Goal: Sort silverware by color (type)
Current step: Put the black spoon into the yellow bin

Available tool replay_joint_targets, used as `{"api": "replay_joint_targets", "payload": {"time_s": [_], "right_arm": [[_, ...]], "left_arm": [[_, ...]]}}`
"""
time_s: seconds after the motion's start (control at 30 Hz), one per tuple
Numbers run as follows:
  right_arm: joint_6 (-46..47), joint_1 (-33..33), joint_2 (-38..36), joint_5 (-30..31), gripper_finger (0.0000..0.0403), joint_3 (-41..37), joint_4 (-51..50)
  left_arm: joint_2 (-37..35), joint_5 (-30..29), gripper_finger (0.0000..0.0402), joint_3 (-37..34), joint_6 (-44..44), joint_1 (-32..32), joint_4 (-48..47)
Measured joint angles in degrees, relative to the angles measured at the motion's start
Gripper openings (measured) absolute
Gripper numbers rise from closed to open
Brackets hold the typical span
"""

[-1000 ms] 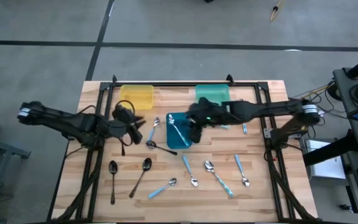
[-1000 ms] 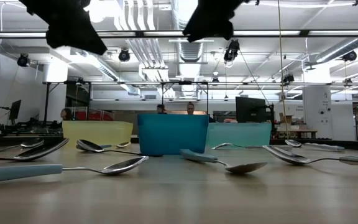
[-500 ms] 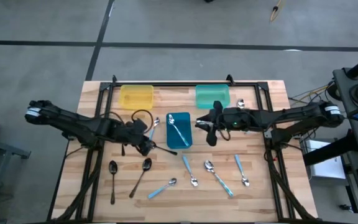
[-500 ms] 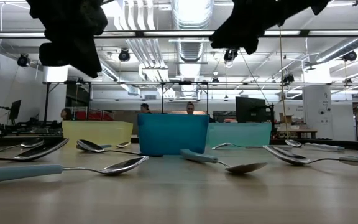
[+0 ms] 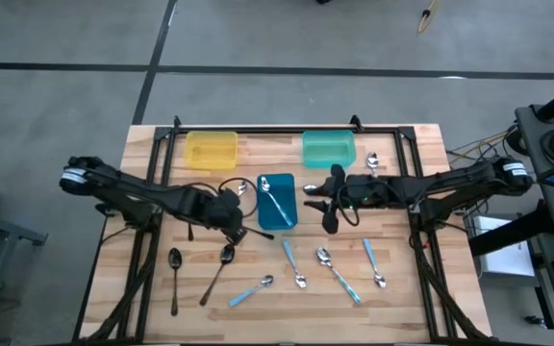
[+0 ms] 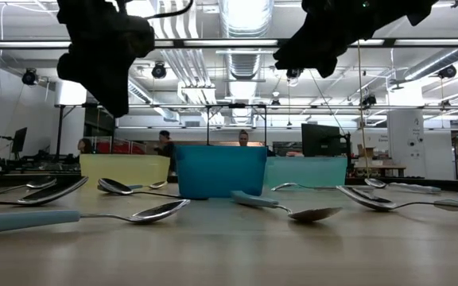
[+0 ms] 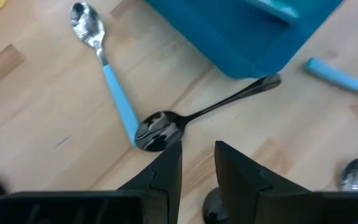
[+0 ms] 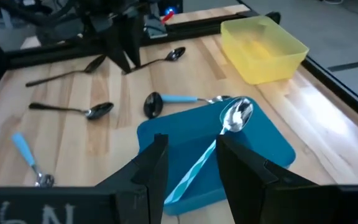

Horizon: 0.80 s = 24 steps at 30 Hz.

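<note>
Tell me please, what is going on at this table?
Two robot arms are sorting spoons into trays. The left tool hangs open and empty just above a black spoon beside the blue tray. The right tool is open and empty next to that tray, which holds one blue-handled spoon. Many spoons lie unsorted.

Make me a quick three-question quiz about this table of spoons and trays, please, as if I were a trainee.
1. True or false: the blue tray holds a blue-handled spoon.
2. Which gripper hovers over the black spoon beside that tray: left or right?
3. How many coloured trays stand on the table?

Key:
1. True.
2. The left gripper, its fingers apart and holding nothing.
3. Three: the yellow tray, the teal tray and the blue one.
</note>
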Motion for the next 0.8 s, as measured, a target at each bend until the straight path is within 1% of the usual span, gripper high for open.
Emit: {"api": "replay_joint_targets", "payload": {"time_s": [0.17,0.37,0.6,0.8], "right_arm": [[-3.3,0.1,0.2,-0.1,0.0123,0.0,0.1],[-9.0,0.1,-2.6,0.0,0.0123,0.0,-1.1],[-13.3,0.1,-5.7,0.0,0.0123,0.0,-4.6],[-14.3,0.1,-5.7,0.1,0.0123,0.0,-5.8]], "left_arm": [[3.3,0.0,0.0076,3.3,0.0,0.0,-4.2],[5.5,0.4,0.0076,5.5,-0.4,0.0,-5.6],[6.3,0.5,0.0076,5.6,-4.3,1.0,-5.9],[6.2,2.9,0.0076,5.6,-5.8,2.0,-7.7]]}}
